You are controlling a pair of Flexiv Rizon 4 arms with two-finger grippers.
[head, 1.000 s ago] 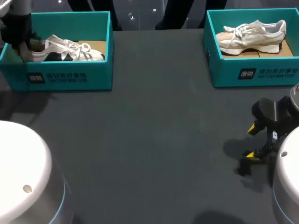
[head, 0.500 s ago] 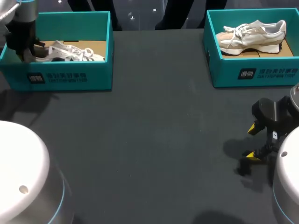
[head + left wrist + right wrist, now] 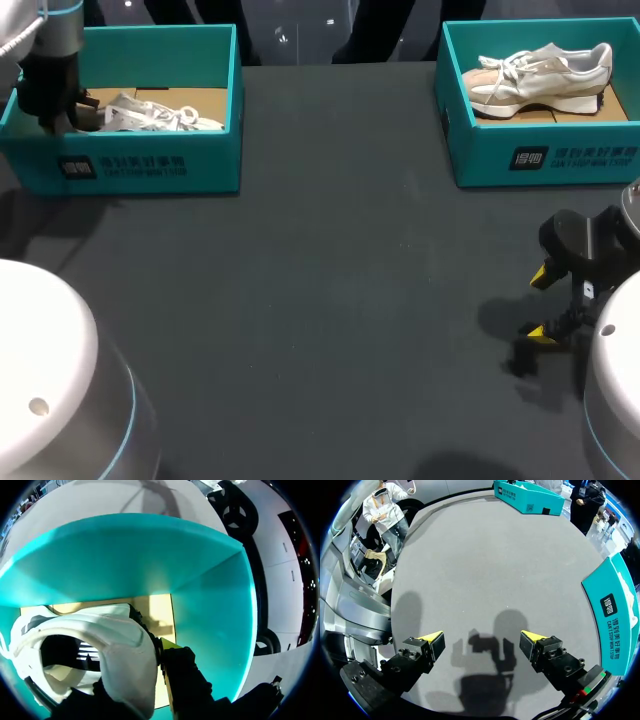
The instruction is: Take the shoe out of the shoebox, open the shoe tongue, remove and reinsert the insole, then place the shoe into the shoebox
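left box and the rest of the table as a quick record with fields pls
left box: teal, open, far left of the table
left shoe: white, low inside left box, toe toward the middle of the table
left claw: down in left box, shut on left shoe's heel
right box: teal, open, far right
right shoe: white and beige, lying in right box, nothing touching it
right claw: open, empty, over bare table in front of right box
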